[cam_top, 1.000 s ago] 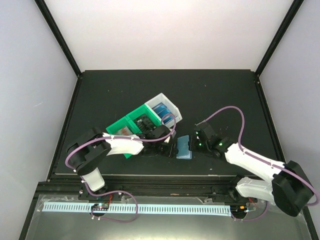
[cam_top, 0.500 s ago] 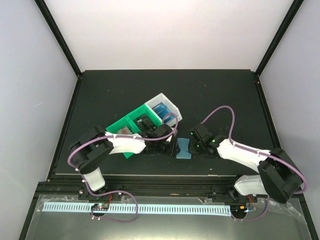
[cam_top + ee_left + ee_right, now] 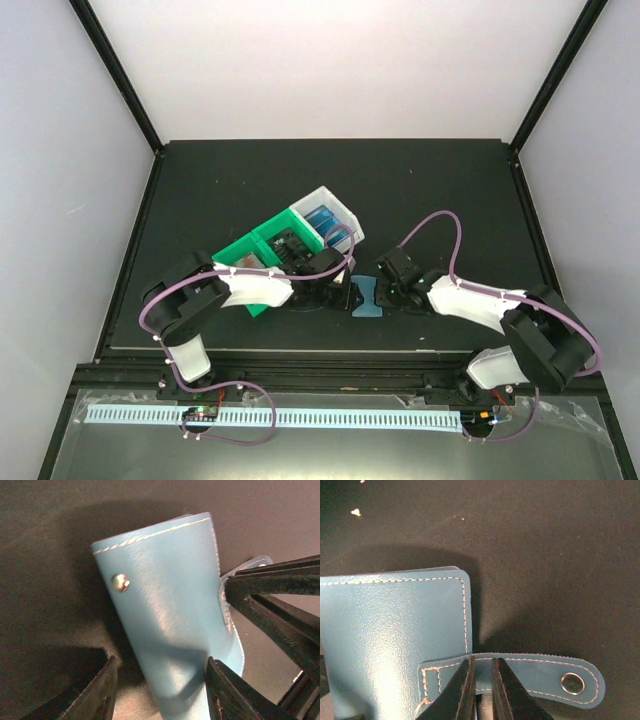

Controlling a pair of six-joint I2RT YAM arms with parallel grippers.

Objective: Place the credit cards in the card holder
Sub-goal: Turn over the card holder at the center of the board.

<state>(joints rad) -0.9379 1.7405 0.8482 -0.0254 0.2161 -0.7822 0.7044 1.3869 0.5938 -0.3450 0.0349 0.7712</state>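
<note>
The card holder point(image 3: 367, 299) is found on the black table point(image 3: 450, 190), near its front edge, between the two grippers and just in front of the green bin point(image 3: 248, 256) and the white bin point(image 3: 335, 208). In the top view it is seen narrower than one second before, and it cannot be told if it lies flat or is tilted. The right gripper point(image 3: 384, 290) was then higher up, just to the right of the holder, with its arm stretched far out; it has since been lowered at the right edge of the holder, and the arm is now folded closer. In the right wrist view the right gripper point(image 3: 481, 664) is nearly closed over the strap of the snap tab point(image 3: 540, 678), which is seen between the two fingertips. The left gripper point(image 3: 345, 294) has hardly been moved. Its jaws are kept apart, and the near end of the card holder point(image 3: 170, 620) is seen between them: a gap is left at one finger point(image 3: 95, 695), while at the other finger contact cannot be judged. Blue credit cards point(image 3: 322, 219) are seen inside the white bin.
</note>
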